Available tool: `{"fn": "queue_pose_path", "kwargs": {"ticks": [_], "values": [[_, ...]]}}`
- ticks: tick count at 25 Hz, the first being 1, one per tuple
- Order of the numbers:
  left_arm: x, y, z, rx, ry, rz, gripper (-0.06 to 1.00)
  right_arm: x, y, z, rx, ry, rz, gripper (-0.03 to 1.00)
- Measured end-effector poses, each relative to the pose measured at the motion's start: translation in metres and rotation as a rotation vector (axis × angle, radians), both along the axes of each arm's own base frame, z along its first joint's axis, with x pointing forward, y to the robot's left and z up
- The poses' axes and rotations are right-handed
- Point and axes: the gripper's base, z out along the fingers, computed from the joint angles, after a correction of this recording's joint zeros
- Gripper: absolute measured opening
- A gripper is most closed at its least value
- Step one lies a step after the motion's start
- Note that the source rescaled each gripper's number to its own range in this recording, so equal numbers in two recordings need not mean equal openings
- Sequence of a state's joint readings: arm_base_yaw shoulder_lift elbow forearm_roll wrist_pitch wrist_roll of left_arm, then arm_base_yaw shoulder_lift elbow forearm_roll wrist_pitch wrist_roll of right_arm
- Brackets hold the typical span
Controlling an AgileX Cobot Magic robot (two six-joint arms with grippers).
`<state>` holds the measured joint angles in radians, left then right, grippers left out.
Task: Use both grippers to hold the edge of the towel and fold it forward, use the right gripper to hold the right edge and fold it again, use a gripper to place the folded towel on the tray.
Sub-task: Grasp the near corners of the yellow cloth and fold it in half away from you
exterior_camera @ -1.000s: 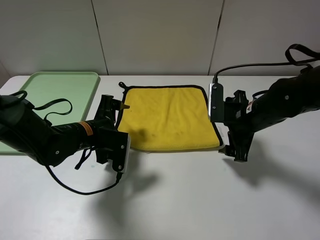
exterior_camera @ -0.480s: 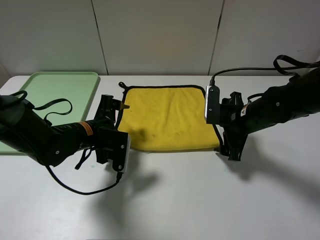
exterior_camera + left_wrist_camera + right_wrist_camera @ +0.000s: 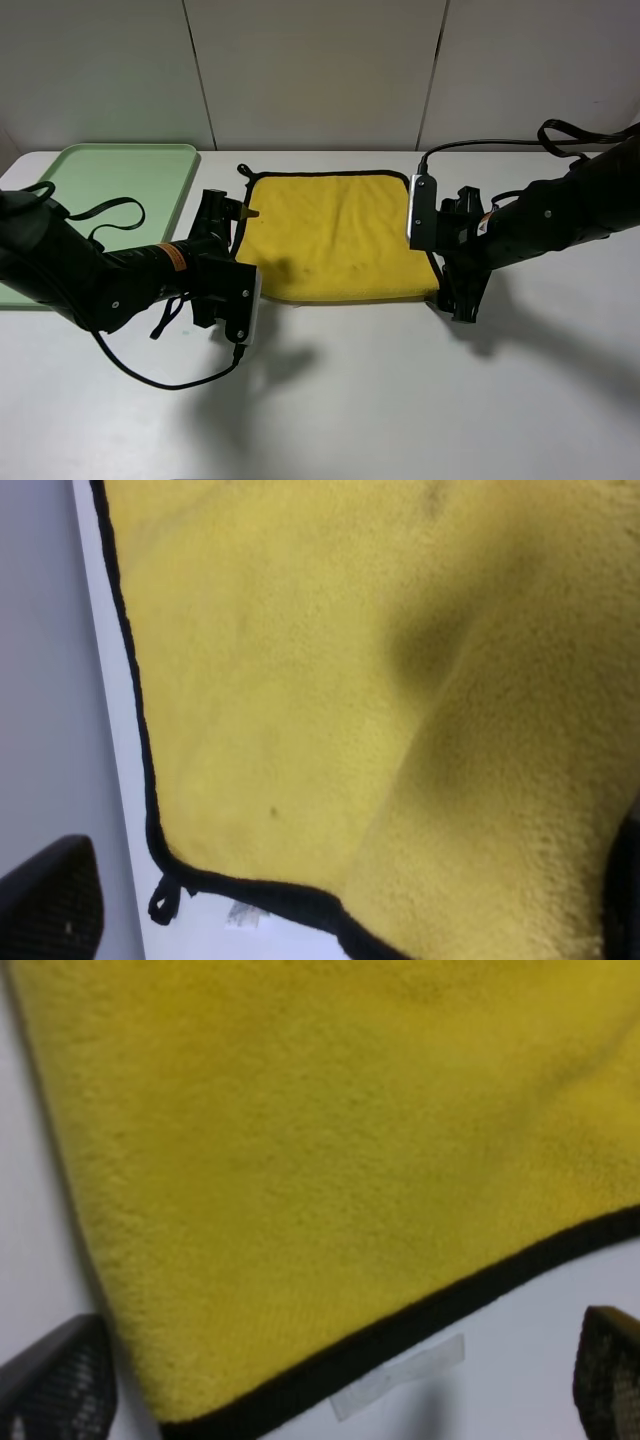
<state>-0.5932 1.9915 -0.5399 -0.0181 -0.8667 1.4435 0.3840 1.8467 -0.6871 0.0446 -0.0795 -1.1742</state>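
The yellow towel (image 3: 335,235) with a black border lies flat on the white table. My left gripper (image 3: 226,212) is low beside the towel's left edge. In the left wrist view (image 3: 335,900) it is open, with the towel (image 3: 330,680) and its black corner loop (image 3: 163,900) between the dark fingers (image 3: 50,905). My right gripper (image 3: 458,298) is low at the towel's near right corner. In the right wrist view (image 3: 330,1385) it is open and empty, and the towel corner (image 3: 300,1180) lies between its fingers (image 3: 55,1385).
The pale green tray (image 3: 110,190) sits at the far left of the table (image 3: 400,400). A strip of clear tape (image 3: 400,1380) is stuck on the table just past the towel's border. Cables trail from both arms.
My right gripper has moved left, closer to the towel's near right corner. The left arm and the towel have not moved.
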Motion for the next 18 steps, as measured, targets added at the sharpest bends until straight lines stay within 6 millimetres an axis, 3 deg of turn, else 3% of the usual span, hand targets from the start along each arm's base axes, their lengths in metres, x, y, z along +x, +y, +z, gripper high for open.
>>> {"fn": "queue_pose_path", "kwargs": {"ticks": [10,18], "values": [[-0.0001,0.0001,-0.0003,0.001,0.002,0.0,0.95,0.0008,0.0002,-0.0002,0.004,-0.008,-0.004,0.98],[-0.0014,0.0008,-0.0036,0.016,0.025,0.0,0.78,-0.0013,-0.0006,-0.004,-0.002,0.027,-0.013,0.69]]}}
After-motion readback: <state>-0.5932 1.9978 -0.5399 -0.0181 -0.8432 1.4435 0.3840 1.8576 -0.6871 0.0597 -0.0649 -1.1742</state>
